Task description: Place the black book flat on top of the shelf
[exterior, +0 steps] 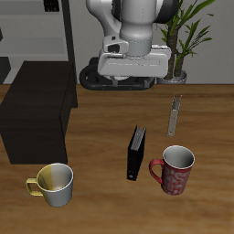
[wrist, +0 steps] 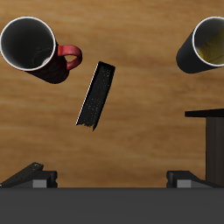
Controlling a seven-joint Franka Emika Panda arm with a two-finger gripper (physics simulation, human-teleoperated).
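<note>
The black book (exterior: 136,153) stands upright on its edge on the wooden table between two mugs; it also shows in the wrist view (wrist: 96,94), seen from above as a thin dark slab. The shelf (exterior: 38,108) is a low matte black box at the table's side; its corner shows in the wrist view (wrist: 210,140). My gripper (exterior: 125,80) hangs high above the table, behind the book and apart from it. Its fingers (wrist: 26,175) stand wide apart and hold nothing.
A red patterned mug (exterior: 175,169) stands beside the book, also in the wrist view (wrist: 35,48). A yellow mug (exterior: 54,183) stands near the front edge, in front of the shelf. A small grey bar (exterior: 174,113) and a potted plant (exterior: 187,37) are farther back.
</note>
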